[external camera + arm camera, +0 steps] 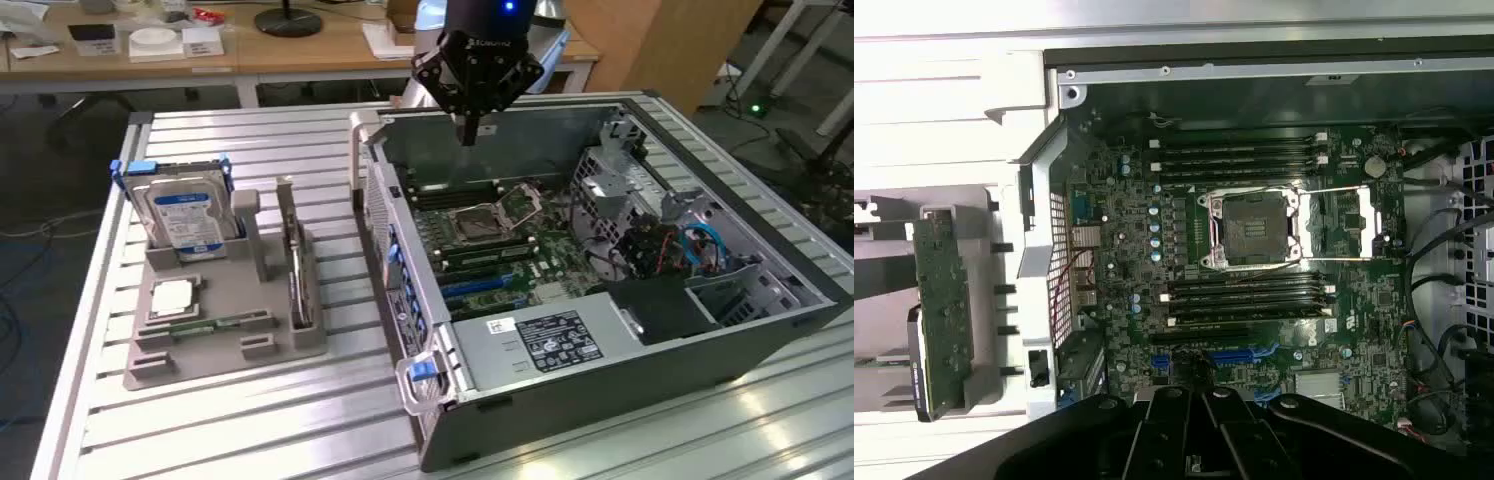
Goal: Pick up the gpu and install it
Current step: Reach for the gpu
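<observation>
The gpu is being held upright in the grey holder, well apart from the gripper. The gripper's fingers are being pressed together on nothing above the open computer case. Pickup and installation are both judged not yet done.

Above the case, the arm is running off the exterior view's top edge. Beside the case, the gpu is standing edge-on in the holder, hiding its faces from the exterior view. In the wrist view the gripper is covering board slots inside the case, its own body running past the edge. The sticker on the case is showing print too small to read.
</observation>
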Robot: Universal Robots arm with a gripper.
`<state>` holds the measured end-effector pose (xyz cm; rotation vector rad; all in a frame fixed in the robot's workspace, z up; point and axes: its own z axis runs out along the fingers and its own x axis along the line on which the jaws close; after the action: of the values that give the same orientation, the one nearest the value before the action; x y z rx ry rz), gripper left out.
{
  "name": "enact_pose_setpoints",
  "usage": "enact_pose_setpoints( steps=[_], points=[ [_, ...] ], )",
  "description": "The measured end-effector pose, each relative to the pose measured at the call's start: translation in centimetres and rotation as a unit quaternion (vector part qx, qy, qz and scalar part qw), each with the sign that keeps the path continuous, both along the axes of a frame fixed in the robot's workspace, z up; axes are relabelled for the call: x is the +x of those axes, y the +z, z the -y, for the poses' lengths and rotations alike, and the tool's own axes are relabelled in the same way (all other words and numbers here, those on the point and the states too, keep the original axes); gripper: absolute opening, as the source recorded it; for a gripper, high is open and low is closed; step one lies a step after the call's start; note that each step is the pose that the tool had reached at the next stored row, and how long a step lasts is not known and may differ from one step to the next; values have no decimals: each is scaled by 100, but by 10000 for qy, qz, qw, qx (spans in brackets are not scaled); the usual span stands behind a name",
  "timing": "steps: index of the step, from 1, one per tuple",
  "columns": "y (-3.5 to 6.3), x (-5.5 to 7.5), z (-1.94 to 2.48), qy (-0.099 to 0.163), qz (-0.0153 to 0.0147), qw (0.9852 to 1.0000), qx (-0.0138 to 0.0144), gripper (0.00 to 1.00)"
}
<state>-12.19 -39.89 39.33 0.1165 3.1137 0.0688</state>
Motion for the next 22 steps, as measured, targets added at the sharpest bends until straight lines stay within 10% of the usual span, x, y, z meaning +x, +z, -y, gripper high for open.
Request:
enact_pose_setpoints(
  steps=[22],
  points=[
    [-2,-173,0,0,0,10000,0,11]
  ],
)
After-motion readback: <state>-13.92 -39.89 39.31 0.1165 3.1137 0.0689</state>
